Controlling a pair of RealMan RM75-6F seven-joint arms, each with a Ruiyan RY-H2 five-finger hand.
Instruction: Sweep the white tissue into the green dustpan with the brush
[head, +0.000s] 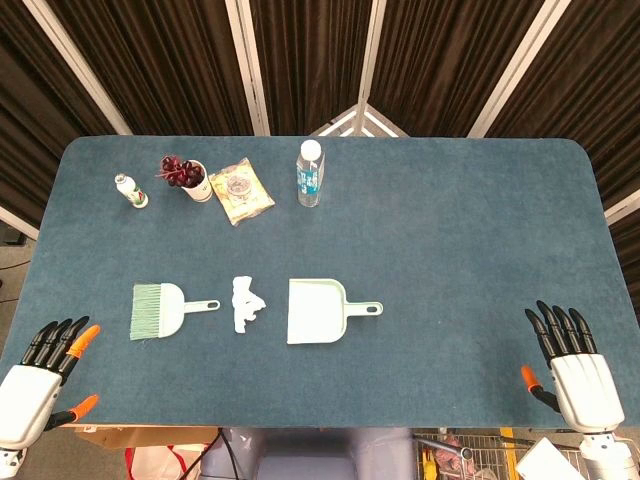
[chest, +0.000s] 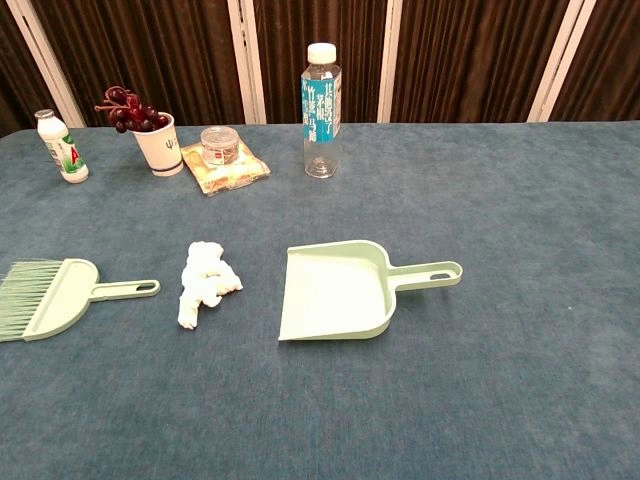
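A crumpled white tissue (head: 245, 303) (chest: 205, 281) lies on the blue table between the brush and the dustpan. The pale green brush (head: 163, 310) (chest: 55, 297) lies to its left, bristles pointing left and handle toward the tissue. The green dustpan (head: 318, 311) (chest: 338, 291) lies to the tissue's right, its open mouth facing the tissue and its handle pointing right. My left hand (head: 40, 375) hovers at the table's near left corner, fingers spread, holding nothing. My right hand (head: 575, 365) is at the near right corner, also spread and empty. Neither hand shows in the chest view.
Along the far side stand a small white bottle (head: 130, 190) (chest: 62, 147), a paper cup with dark grapes (head: 187, 177) (chest: 150, 130), a snack packet with a small jar on it (head: 240, 190) (chest: 224, 160), and a water bottle (head: 311, 173) (chest: 321, 110).
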